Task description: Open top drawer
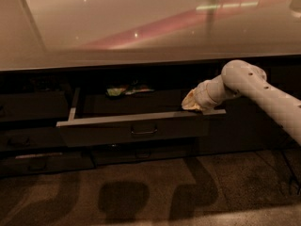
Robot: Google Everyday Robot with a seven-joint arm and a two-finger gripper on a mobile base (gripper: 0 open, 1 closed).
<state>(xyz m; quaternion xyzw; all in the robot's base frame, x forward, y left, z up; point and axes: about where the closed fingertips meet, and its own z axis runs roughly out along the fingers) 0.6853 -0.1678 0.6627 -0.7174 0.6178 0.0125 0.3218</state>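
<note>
White arm (263, 92) angled down from right, gripper (191, 104) at right rim of pulled-out top drawer (103, 130), grasp cannot be told

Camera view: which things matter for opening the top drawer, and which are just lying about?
Job:
- top drawer, already pulled out
- its loop handle
- gripper, at the drawer's right end, just behind the front rim

Lying about:
- small green item at the back inside the drawer, too dim to identify
- lower drawer front
- countertop
</note>
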